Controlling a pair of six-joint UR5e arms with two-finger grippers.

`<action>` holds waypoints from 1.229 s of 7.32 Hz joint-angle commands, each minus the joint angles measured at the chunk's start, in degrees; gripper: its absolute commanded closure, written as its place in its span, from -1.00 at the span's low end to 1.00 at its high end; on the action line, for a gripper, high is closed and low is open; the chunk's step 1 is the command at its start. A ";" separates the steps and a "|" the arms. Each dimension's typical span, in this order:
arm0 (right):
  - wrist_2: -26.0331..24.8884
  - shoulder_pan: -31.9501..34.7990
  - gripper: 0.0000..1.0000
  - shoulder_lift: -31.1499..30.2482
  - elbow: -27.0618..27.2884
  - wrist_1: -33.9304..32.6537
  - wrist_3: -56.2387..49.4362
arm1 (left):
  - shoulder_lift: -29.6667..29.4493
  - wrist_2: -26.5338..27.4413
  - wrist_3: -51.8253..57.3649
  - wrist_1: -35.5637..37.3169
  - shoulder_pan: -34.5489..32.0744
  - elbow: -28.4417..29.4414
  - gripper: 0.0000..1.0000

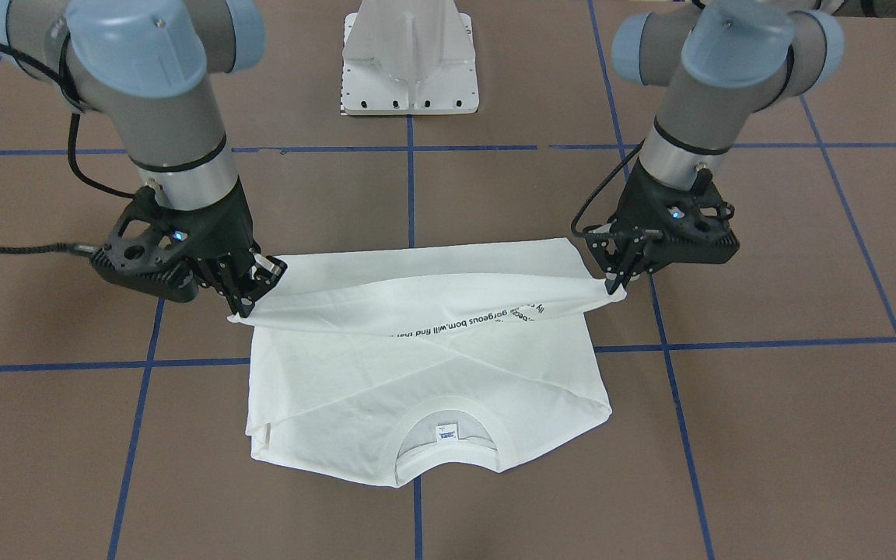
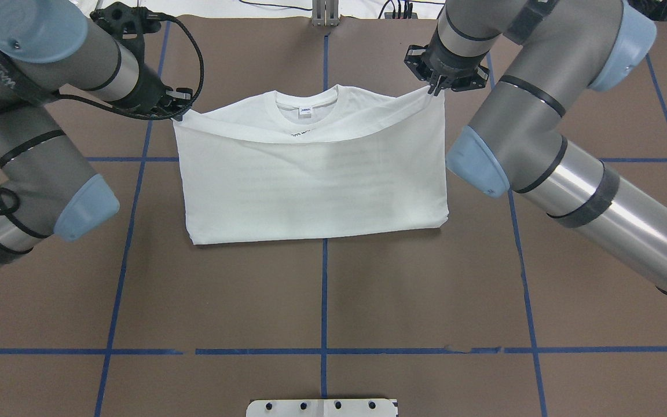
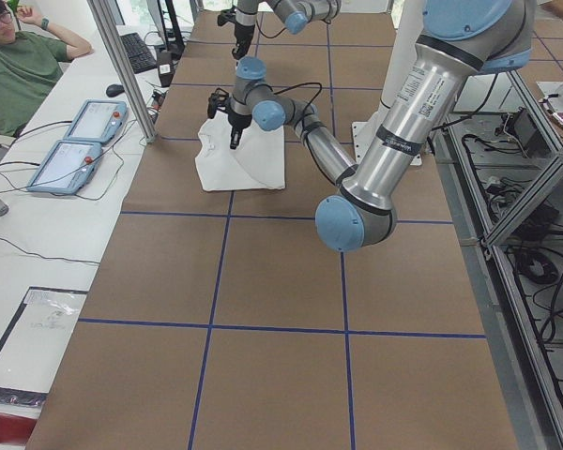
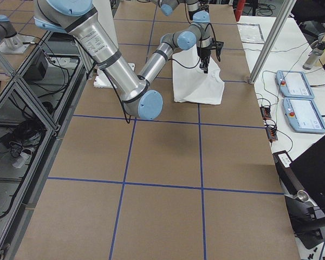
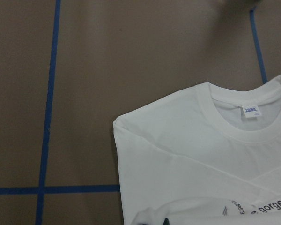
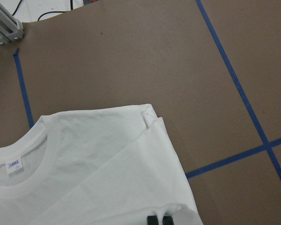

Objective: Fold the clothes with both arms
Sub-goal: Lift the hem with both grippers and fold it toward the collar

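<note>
Overhead exterior: shirt (image 2: pixel 310 185) sits mid-desk (image 2: pixel 322 289) as a neat rectangle, crease at the robot-side edge, top layer stretched up toward the collar (image 2: pixel 305 92).

Left gripper (image 2: pixel 178 110) is clamped on one hem corner and right gripper (image 2: pixel 435 87) on the other. Both corners are off the desk, just short of the shoulders.

Progress, my read:
- Done: sleeves (image 1: pixel 541 373) folded in across the body; the half-fold, hem to collar, is most of the way over.
- Left: lay the hem (image 1: pixel 417 299) down on the shoulder line, release both corners, and maybe one more fold.

What each view adds:
- Front-facing shows the hem hanging in a sagging band between the grippers, with a line of black text (image 1: pixel 456 323) on its underside and the crossed sleeves underneath. Overhead hides all of that under the plain top layer.
- Overhead shows the crease is straight and the sides are aligned, which can't be judged from the front.
- Wrist cams show the collar, the label (image 5: pixel 252 111) and the shoulder corners flat on the desk. The right one barely catches its fingertips (image 6: pixel 152 219) at the frame bottom.
- Side views are too far away to show the grip.
</note>
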 commanded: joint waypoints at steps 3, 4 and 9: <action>-3.27 0.36 1.00 4.52 -18.07 8.62 -6.06 | -6.80 2.38 1.79 -11.93 0.63 20.32 1.00; -3.27 0.09 1.00 4.44 -19.58 11.00 -6.93 | -6.89 2.38 3.11 -15.18 0.64 23.06 1.00; -4.24 -2.99 -1.00 4.43 -21.10 13.92 -10.09 | -4.71 -1.10 4.09 -17.58 0.20 18.90 -1.00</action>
